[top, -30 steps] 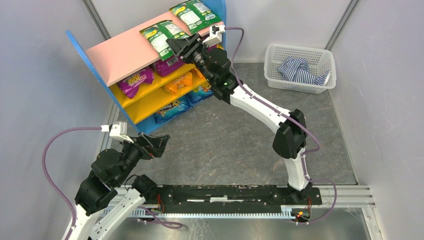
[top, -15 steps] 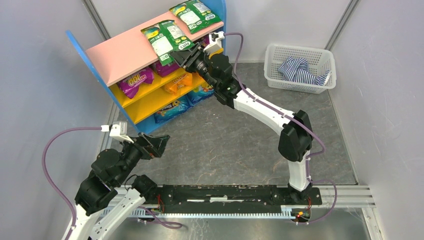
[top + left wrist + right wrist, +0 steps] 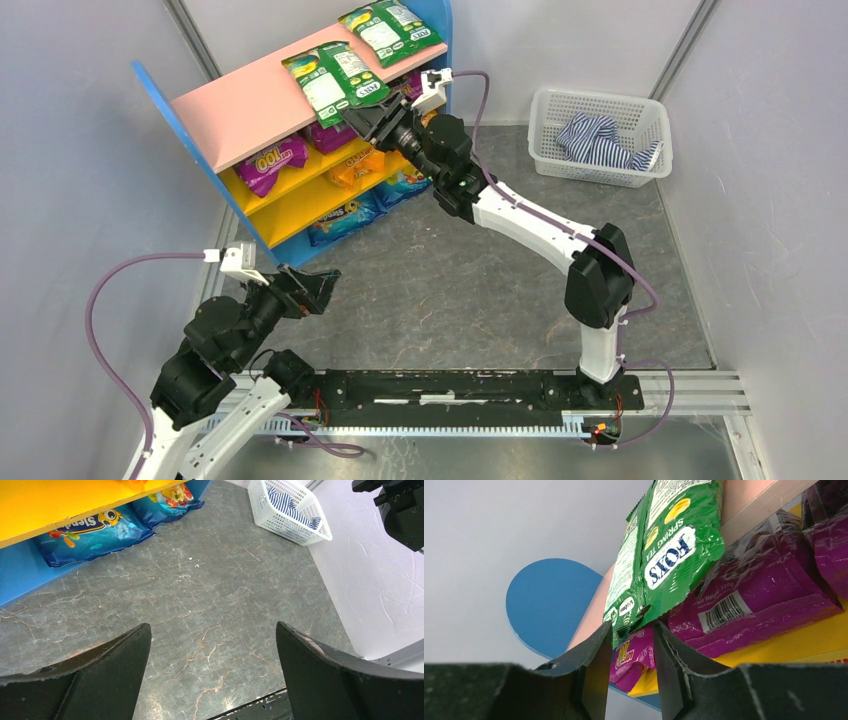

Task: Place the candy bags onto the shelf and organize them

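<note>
The shelf stands at the back left. Two green candy bags lie on its pink top board: one at the far right, one overhanging the front edge. Purple and orange bags lie on the yellow shelves, blue bags on the blue bottom board. My right gripper is just below the overhanging green bag. Its jaws stand a little apart, with the bag's lower edge at the fingertips and a purple bag behind. My left gripper is open and empty over the grey floor.
A white mesh basket with a striped cloth stands at the back right; it also shows in the left wrist view. Two blue bags lie on the bottom shelf. Grey walls close in both sides.
My right gripper drew back and down to the front edge with its jaws apart. The left arm has not moved.
</note>
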Robot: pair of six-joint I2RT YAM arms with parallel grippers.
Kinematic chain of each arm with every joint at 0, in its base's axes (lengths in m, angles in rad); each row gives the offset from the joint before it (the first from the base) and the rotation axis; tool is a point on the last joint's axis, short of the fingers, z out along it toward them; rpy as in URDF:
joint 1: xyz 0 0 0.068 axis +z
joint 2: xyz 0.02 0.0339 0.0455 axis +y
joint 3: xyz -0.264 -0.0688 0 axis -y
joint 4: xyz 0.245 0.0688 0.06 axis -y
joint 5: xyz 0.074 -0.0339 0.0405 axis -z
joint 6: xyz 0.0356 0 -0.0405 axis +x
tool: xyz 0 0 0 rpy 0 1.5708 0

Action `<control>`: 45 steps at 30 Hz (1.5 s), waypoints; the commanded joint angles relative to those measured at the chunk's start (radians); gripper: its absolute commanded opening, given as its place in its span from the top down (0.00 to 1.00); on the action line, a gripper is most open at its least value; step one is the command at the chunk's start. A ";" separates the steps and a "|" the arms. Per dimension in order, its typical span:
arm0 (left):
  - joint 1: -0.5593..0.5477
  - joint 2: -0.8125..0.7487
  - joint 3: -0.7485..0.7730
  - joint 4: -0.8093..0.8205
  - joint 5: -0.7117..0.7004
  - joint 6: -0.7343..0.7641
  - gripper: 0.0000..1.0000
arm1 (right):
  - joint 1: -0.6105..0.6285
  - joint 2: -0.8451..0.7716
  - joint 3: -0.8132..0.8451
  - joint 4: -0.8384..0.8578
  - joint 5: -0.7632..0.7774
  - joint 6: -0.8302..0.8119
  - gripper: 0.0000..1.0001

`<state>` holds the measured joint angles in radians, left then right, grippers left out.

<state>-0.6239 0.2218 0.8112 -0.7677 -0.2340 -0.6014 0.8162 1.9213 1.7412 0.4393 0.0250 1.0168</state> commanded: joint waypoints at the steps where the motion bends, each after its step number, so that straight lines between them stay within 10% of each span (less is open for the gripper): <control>1: -0.001 0.009 -0.003 0.041 -0.008 0.018 0.00 | 0.001 -0.067 -0.018 0.065 -0.007 -0.016 0.60; 11: -0.001 0.005 -0.002 0.041 -0.013 0.017 0.00 | 0.001 0.029 0.098 0.071 0.018 -0.030 0.99; 31: 0.000 -0.001 -0.003 0.039 -0.015 0.014 0.00 | -0.004 0.243 0.462 -0.047 0.101 -0.090 1.00; 45: -0.001 0.013 0.011 0.035 -0.017 0.021 0.00 | -0.008 0.034 0.257 -0.092 0.086 -0.183 0.54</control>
<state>-0.6239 0.2218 0.8112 -0.7681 -0.2344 -0.6014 0.8135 2.1033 2.0811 0.3408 0.1146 0.8963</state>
